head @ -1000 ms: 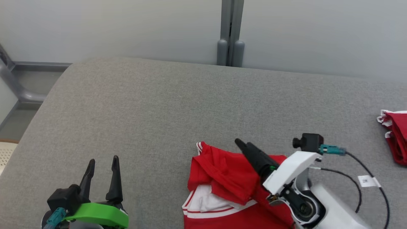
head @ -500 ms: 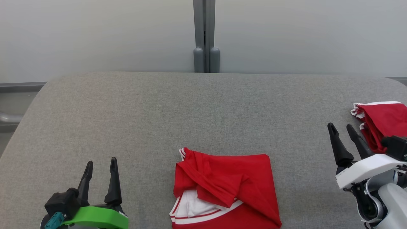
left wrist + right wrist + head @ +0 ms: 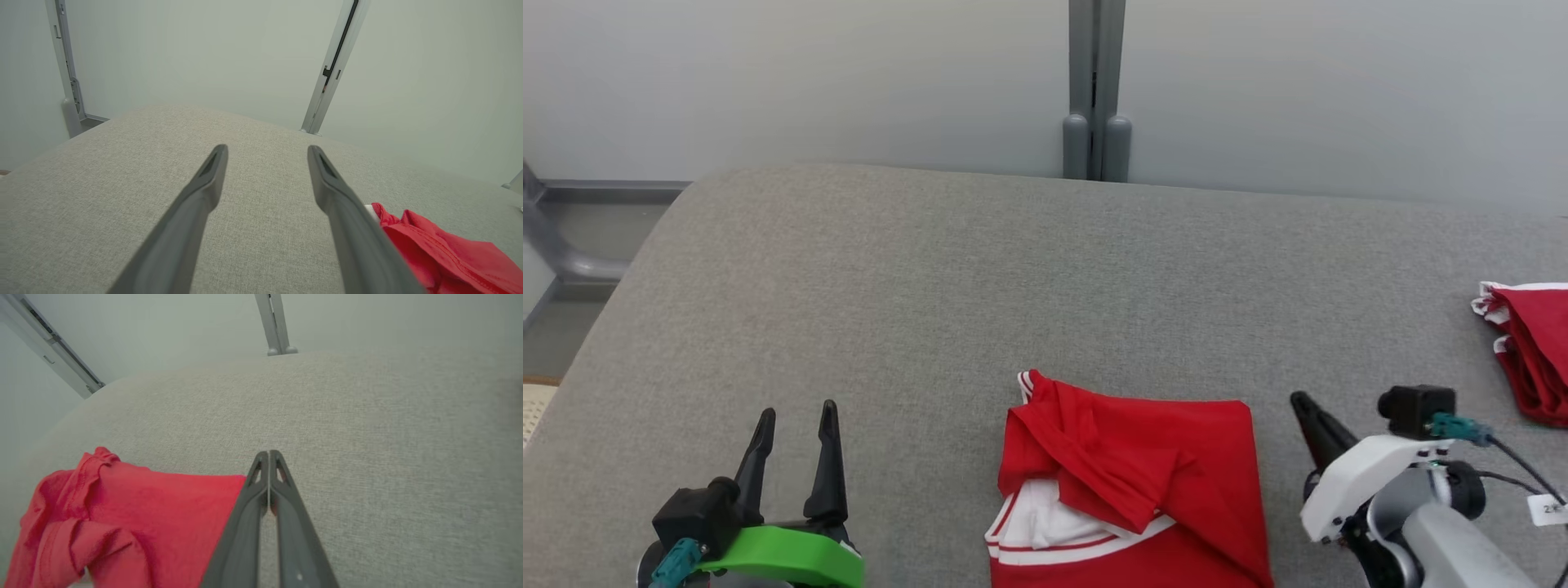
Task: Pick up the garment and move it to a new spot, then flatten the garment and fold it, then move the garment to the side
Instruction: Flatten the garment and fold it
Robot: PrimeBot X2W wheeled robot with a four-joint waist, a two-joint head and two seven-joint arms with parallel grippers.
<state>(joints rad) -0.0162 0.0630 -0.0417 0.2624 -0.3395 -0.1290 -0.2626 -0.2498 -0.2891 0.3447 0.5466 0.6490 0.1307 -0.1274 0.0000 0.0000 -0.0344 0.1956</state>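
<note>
A red garment (image 3: 1127, 482) with white striped trim lies folded at the front middle of the grey padded table (image 3: 980, 278); it also shows as the garment (image 3: 122, 522) in the right wrist view and the garment (image 3: 445, 253) in the left wrist view. My right gripper (image 3: 1300, 402) is shut with nothing between its fingers, its tips just right of the garment's far right corner, above the cloth surface. My left gripper (image 3: 796, 416) stands open at the front left, well away from the garment, empty.
A second red and white garment (image 3: 1527, 359) lies folded at the table's right edge. A grey post (image 3: 1094, 90) stands behind the table against a pale wall. The table's left edge drops to a grey rail (image 3: 572, 261).
The head camera has swung between frames. My right gripper lay over the garment, then stood open at the far right; now it is shut beside the garment's right edge. The left gripper has stayed put.
</note>
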